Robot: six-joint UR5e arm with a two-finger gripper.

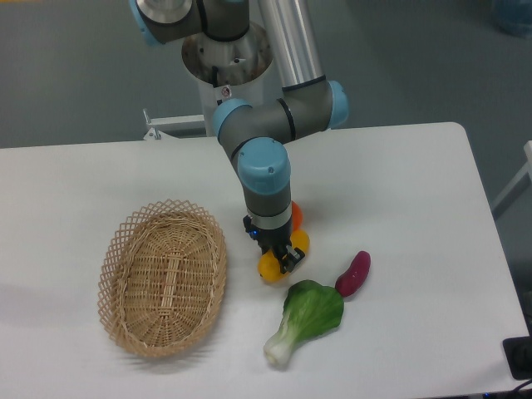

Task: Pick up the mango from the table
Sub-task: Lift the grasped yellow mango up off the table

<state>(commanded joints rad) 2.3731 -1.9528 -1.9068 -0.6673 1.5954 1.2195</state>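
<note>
The mango [269, 268] is a yellow-orange oblong fruit lying slantwise on the white table [416, 183], just right of the basket. My gripper [280, 254] points straight down over its middle, with the dark fingers on either side of the fruit and closed against it. Yellow ends of the mango stick out below left and above right [302, 241] of the fingers. The mango looks to be at or just above the tabletop; I cannot tell which. The arm's wrist hides the top of the fruit.
A round orange [296, 215] sits just behind the gripper, partly hidden by the wrist. A purple-red sweet potato [353, 273] and a green leafy vegetable [306, 317] lie to the front right. An oval wicker basket [163, 276] stands to the left.
</note>
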